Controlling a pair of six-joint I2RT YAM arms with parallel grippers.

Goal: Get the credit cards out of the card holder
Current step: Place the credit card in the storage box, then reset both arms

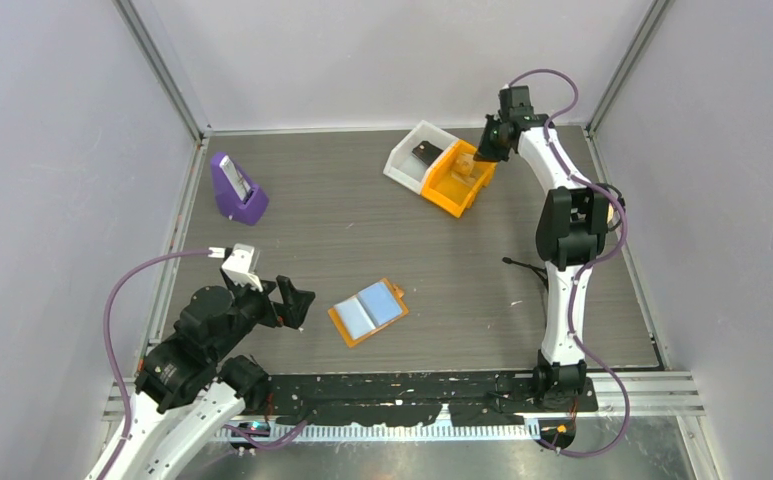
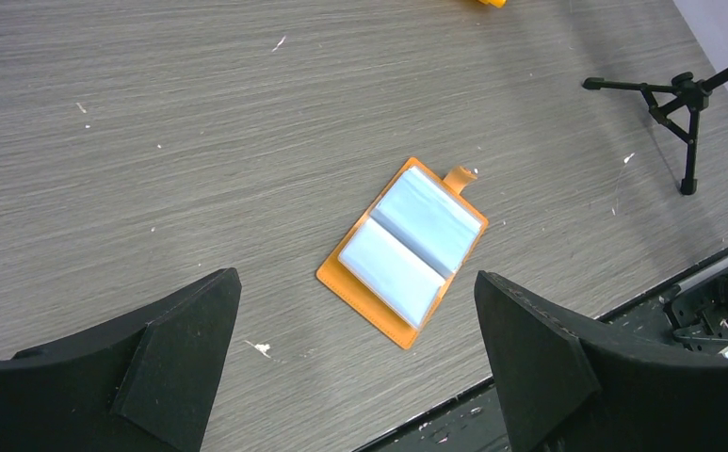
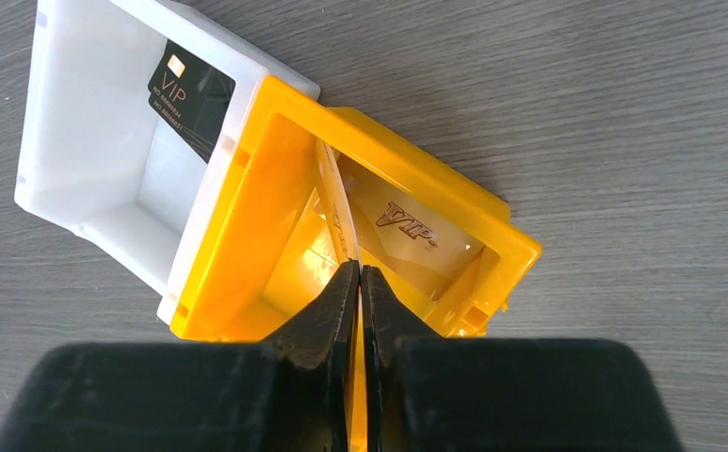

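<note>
Open card holder (image 2: 407, 247) ahead of released left gripper (image 2: 356, 275), right gripper (image 3: 361, 273) pinching gold card (image 3: 335, 200) in orange bin (image 3: 247, 179)

The left pincer (image 1: 296, 302) gapes wide and high, while the far-stretched right pincer (image 3: 360, 275) is pinched together.

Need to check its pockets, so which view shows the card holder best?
The left wrist view: the card holder lies open mid-frame, both light blue pockets plain. The top view shows the card holder small. The right wrist view misses it, showing only bins.

Right hand (image 3: 361, 270) hides part of the thin card (image 3: 334, 196).
</note>
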